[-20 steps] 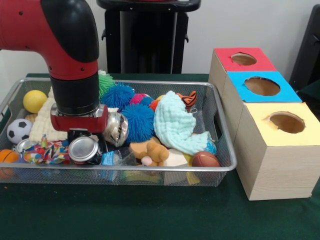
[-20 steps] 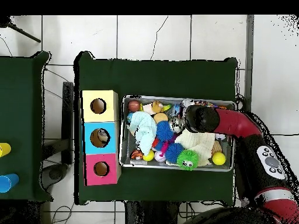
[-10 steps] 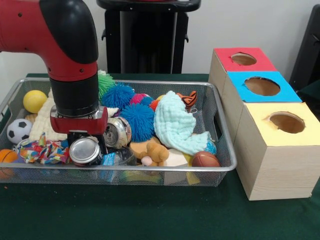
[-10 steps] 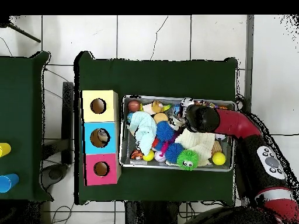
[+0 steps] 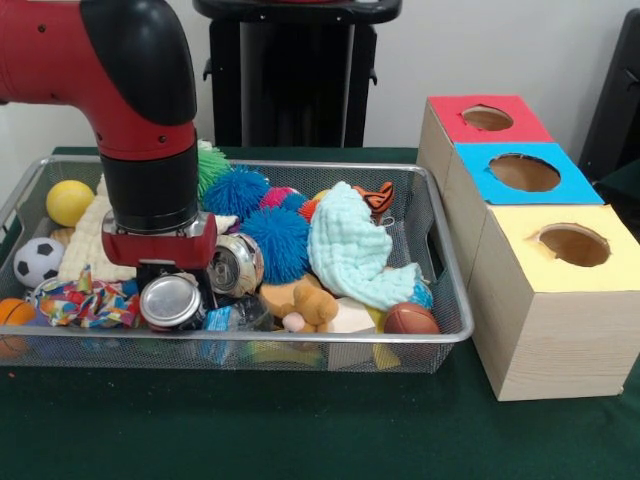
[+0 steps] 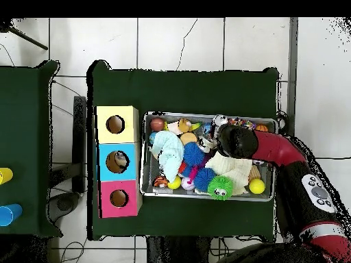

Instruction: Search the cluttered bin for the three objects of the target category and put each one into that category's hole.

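Note:
The wire mesh bin [image 5: 300,340] holds a heap of toys. My gripper [image 5: 168,277] is down in its left front part, under the red and black wrist and behind a silver can [image 5: 168,300]. A second silver can [image 5: 236,265] lies right beside it. A wrinkly piece of clear plastic with a blue label [image 5: 226,317] lies by the front wall, just right of the first can. No other clear pieces show. In the overhead view the arm [image 6: 236,140] covers the gripper above the bin [image 6: 206,197].
A dotted cloth [image 5: 80,302], soccer ball [image 5: 37,261], yellow ball [image 5: 68,202], blue spiky balls [image 5: 275,240], a mint cloth [image 5: 350,250] and a small football [image 5: 411,319] fill the bin. Red [image 5: 487,118], blue [image 5: 524,172] and yellow [image 5: 572,244] hole boxes stand on the right.
The wrist has not shifted. The second can has turned to show its top. The dotted cloth has slid left and now covers a small can.

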### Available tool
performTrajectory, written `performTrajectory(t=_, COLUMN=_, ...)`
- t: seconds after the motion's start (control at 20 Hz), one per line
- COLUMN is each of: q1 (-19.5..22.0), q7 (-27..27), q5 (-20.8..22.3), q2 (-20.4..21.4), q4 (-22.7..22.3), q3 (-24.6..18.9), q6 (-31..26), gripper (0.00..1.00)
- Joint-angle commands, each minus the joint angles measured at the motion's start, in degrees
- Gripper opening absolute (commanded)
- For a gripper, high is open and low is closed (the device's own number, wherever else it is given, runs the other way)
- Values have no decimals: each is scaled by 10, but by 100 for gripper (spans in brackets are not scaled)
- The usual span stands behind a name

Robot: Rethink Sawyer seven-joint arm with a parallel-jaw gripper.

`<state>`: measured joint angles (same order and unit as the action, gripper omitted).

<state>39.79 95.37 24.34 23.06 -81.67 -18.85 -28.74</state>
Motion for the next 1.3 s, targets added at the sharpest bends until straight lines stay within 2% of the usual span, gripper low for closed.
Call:
performTrajectory(t=0.05, q1=-5, q7=115, q5=-18, q2=-54, q4=-20, q3=-1, q6=106, gripper=100)
performTrajectory(t=0.35, q1=-9, q7=144, q5=-36, q2=-51, q4=-43, q3=5, q6=156, gripper=100)
performTrajectory(t=0.45, q1=-18, q7=143, q5=-43, q2=-36, q4=-61, q3=18, q6=128, gripper=100)
performTrajectory(t=0.5, q1=-27, q7=126, q5=-38, q2=-19, q4=-63, q3=31, q6=92, gripper=100)
performTrajectory(t=0.6, q1=-29, q7=109, q5=-46, q2=-5, q4=-73, q3=34, q6=60, gripper=100)
performTrajectory(t=0.75, q1=-25, q7=118, q5=-61, q2=0, q4=-87, q3=26, q6=84, gripper=100)
performTrajectory(t=1.0, q1=0, q7=139, q5=-88, q2=-14, q4=-126, q3=-11, q6=169, gripper=100)
performTrajectory(t=1.3, q1=3, q7=142, q5=-110, q2=-38, q4=-136, q3=-21, q6=231, gripper=100)
